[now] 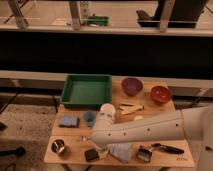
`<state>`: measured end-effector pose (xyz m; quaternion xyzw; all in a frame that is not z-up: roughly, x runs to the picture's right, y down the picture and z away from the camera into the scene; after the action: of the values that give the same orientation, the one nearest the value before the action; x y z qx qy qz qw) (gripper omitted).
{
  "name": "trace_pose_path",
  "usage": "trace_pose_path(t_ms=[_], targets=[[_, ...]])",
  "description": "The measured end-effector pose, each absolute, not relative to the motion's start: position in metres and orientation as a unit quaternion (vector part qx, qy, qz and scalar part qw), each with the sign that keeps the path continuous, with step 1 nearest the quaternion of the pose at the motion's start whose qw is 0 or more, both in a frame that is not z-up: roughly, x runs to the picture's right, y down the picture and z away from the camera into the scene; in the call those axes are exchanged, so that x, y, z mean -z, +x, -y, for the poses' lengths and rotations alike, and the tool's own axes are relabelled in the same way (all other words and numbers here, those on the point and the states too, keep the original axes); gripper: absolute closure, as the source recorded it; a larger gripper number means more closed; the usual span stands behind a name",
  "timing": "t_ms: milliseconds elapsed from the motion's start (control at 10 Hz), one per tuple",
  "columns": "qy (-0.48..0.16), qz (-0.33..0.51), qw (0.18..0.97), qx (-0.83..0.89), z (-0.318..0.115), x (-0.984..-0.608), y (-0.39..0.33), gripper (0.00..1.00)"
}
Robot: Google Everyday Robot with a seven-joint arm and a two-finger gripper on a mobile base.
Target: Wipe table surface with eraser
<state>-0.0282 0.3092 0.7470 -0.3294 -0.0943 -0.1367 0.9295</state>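
Observation:
The eraser [91, 154] is a small dark block on the wooden table [70, 136], near its front edge and left of the middle. My white arm reaches in from the right across the table's front. My gripper [95, 149] points down at the arm's left end, right over the eraser and shut on it. The eraser rests against the table top. The arm's wrist hides most of the gripper.
A green tray [86, 90] sits at the back left, with a purple bowl [132, 85] and a red bowl [160, 94] at the back right. Near the gripper are a white cup [107, 109], blue cup [89, 118], blue sponge [68, 121], metal cup [59, 147], white cloth [120, 150] and black-handled tool [167, 148].

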Motion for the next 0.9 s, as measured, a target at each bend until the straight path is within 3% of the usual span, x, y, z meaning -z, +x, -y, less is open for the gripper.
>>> trace_pose_path(t_ms=[400,900], targets=[[-0.327,0.094,0.930,0.141,-0.306,-0.748,-0.032,0.96],[-0.305,0.119,0.930,0.166,-0.285,-0.751,-0.100,0.96]])
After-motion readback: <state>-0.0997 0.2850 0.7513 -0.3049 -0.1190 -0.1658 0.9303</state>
